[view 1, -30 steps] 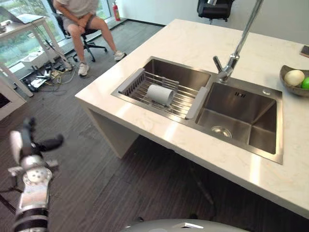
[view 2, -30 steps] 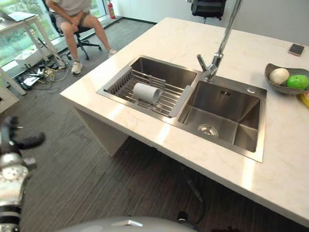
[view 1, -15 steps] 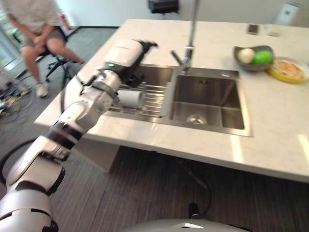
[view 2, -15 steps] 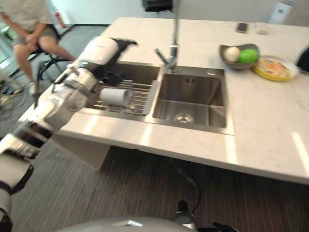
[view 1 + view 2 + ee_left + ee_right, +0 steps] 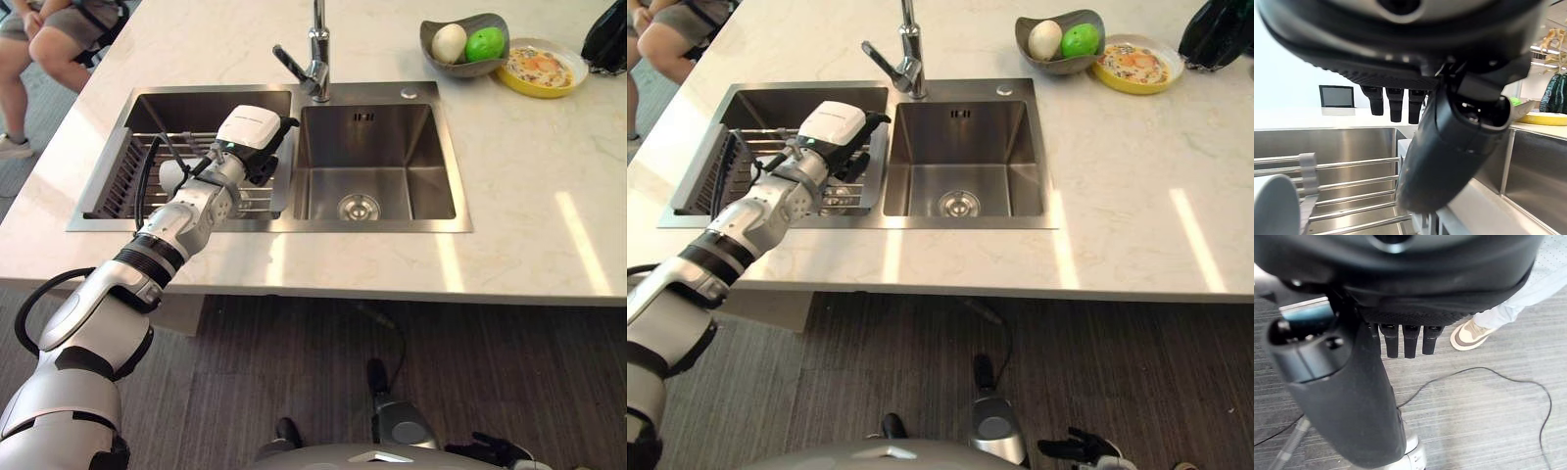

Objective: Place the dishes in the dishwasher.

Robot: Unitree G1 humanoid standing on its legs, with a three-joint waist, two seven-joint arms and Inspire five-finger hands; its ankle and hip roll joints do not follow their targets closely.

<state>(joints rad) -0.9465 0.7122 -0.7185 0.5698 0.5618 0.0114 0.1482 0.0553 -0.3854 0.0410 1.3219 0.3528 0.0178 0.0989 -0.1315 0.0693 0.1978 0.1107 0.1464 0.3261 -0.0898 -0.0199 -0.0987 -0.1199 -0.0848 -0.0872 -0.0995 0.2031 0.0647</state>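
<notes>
A pale grey cup [image 5: 171, 176] lies on its side on the wire rack [image 5: 127, 171] in the left basin of the steel sink [image 5: 367, 220]. My left hand [image 5: 257, 137] hovers over the rack's right end, just right of the cup, which my forearm partly hides. In the left wrist view its fingers [image 5: 1396, 105] hang straight and hold nothing, with the cup's rim [image 5: 1273, 205] beside them. My right hand [image 5: 1400, 274] is open above the floor. A yellow plate [image 5: 542, 67] with food sits on the counter at the far right.
A tall faucet [image 5: 315, 59] stands behind the divider between the basins. Beside the plate is a grey bowl [image 5: 463, 44] of fruit, with a black object [image 5: 607, 34] past them. A person [image 5: 49, 39] sits off the counter's far left corner. A shoe [image 5: 1471, 333] shows on the floor.
The camera has swung over the sink. My left arm rose from low at my left side, reached over the rack, and now the hand is beside the cup.
</notes>
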